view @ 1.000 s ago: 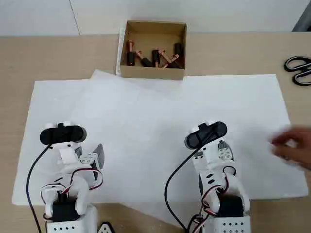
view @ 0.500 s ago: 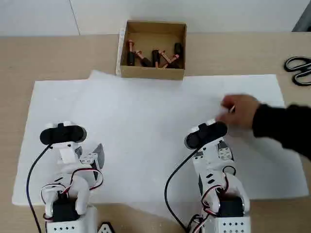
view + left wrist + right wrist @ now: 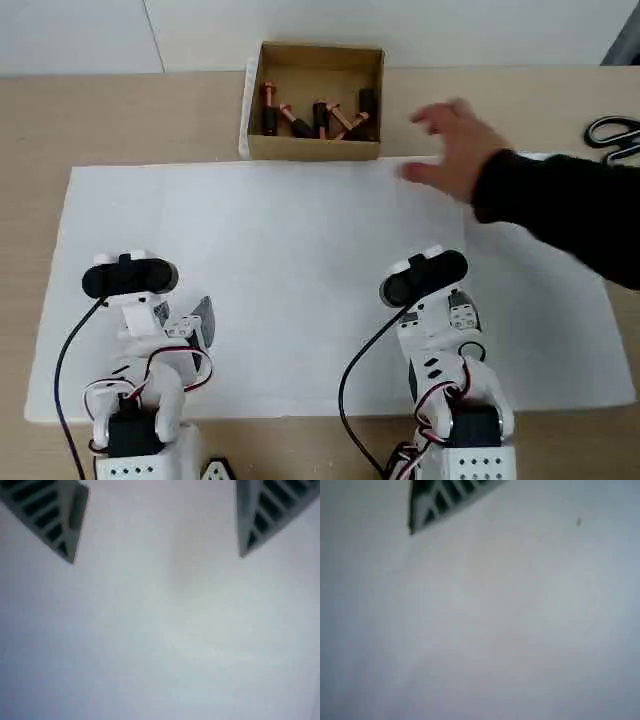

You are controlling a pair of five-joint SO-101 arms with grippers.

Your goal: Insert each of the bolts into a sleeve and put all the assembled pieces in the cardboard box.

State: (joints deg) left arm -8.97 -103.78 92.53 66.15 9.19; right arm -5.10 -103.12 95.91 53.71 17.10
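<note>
— Where are the assembled pieces sitting right now?

— They are all lying inside the cardboard box. There are several of them, copper bolts pushed into black sleeves, and they are crowding along the box wall nearest the arms, some leaning across one another.

— And the box itself?

— It is standing upright on the table, its near wall meeting the far edge of the white sheet.

— What is the left gripper doing?

— It is hanging over the sheet, well apart from the box and off toward the box's near-left side. Its jaws are standing spread wide, with only sheet showing between them.

— And the right gripper?

— It is hovering over the sheet too, well apart from the box, off toward the box's near-right side. Whether it is wide or narrow I cannot tell.

— Is anything else lying around?

— A pair of scissors is lying on the bare table, well apart from the box on its right side, just past the sheet's far corner
</note>
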